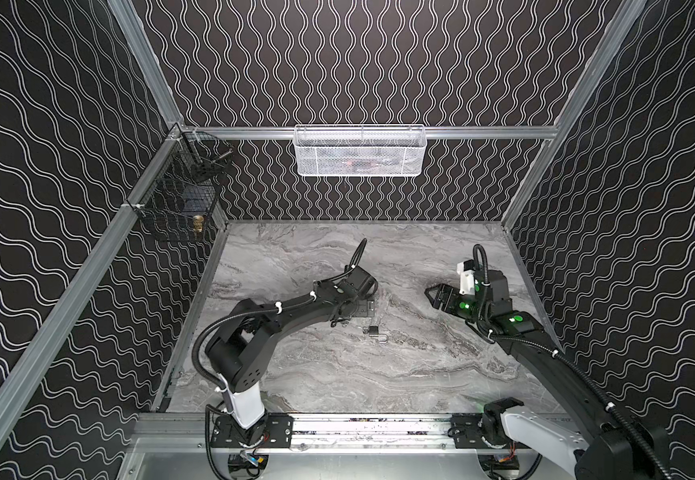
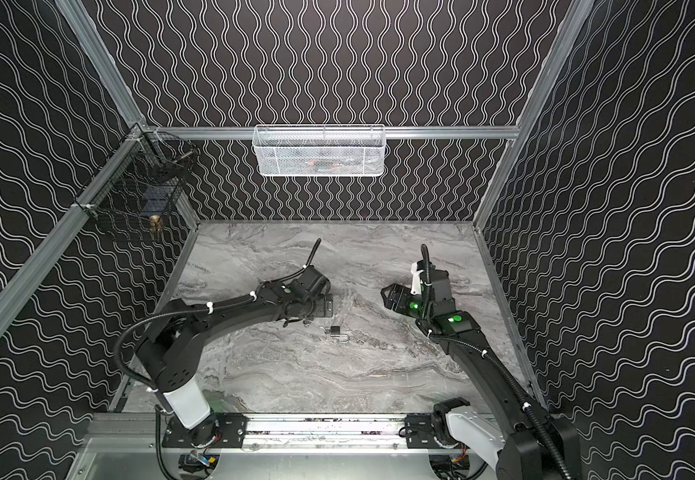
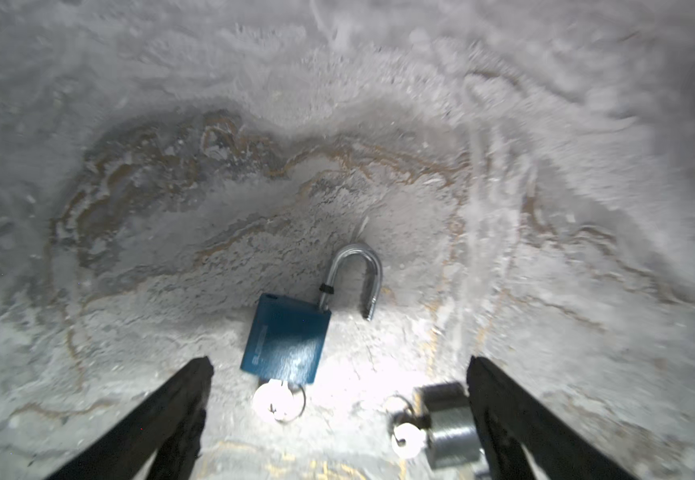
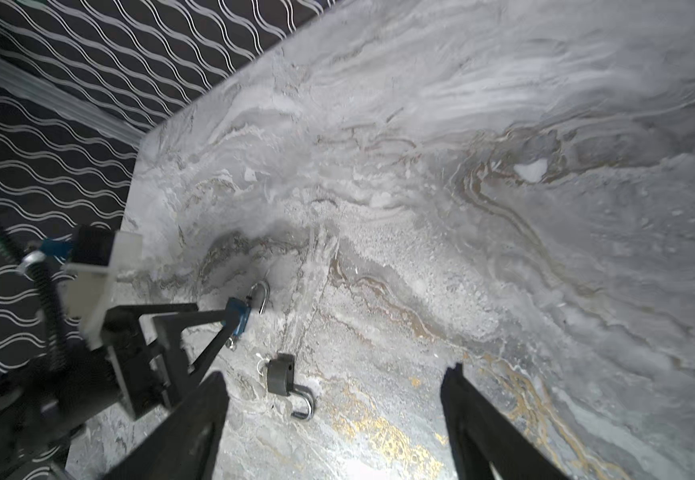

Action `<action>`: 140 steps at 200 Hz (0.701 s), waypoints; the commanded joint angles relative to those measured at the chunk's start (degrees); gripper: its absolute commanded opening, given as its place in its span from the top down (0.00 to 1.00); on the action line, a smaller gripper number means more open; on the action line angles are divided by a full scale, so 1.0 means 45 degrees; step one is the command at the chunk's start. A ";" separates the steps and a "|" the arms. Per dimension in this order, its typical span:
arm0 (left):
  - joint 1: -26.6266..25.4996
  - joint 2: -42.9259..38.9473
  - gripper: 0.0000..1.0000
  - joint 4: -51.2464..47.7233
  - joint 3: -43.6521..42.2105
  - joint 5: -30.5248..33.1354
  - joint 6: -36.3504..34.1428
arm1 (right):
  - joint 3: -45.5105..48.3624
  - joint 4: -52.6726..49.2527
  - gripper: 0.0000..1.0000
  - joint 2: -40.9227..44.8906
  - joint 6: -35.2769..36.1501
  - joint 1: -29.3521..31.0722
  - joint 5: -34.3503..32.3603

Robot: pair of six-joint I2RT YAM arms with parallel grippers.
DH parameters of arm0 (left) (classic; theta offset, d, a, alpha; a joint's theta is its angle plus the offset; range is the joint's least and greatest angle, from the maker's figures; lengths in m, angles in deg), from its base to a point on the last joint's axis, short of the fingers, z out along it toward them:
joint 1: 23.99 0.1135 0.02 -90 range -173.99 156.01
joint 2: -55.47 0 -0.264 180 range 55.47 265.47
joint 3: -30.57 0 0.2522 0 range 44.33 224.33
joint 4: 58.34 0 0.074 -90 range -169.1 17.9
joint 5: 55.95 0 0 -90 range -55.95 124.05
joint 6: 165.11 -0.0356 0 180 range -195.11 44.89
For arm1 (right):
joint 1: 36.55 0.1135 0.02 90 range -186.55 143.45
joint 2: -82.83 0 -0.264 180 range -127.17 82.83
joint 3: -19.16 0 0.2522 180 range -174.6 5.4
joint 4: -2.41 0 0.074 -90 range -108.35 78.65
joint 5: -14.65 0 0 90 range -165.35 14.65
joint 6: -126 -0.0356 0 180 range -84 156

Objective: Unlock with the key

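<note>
A blue padlock (image 3: 285,336) lies flat on the marble table, its steel shackle (image 3: 354,274) swung open. A key (image 3: 278,400) on a ring sticks out of its base. My left gripper (image 3: 337,374) hovers open just above it, one finger on each side, holding nothing. In the right wrist view the blue padlock (image 4: 238,318) shows between those fingers. Beside it lies a grey padlock (image 1: 374,331) (image 4: 279,374) with an open shackle and its own key (image 3: 406,436). My right gripper (image 1: 435,293) (image 4: 335,378) hangs open and empty to the right, apart from both locks.
A white mesh basket (image 1: 358,151) hangs on the back rail. A black wire basket (image 1: 179,203) holding a brass item is fixed to the left wall. Patterned walls close the table (image 1: 420,374) on three sides.
</note>
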State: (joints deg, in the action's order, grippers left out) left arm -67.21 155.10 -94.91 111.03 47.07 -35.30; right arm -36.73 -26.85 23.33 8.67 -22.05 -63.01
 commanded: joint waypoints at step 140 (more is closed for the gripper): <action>0.7064 -0.7462 0.02 0.6172 -0.7909 0.6292 -0.5514 | 0.4140 0.7624 0.01 -0.0676 0.1907 -0.4317 -0.8378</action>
State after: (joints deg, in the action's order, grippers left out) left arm -37.37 119.58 -86.51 82.09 69.14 -49.68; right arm -20.90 -10.33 23.92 13.54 -41.18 -94.29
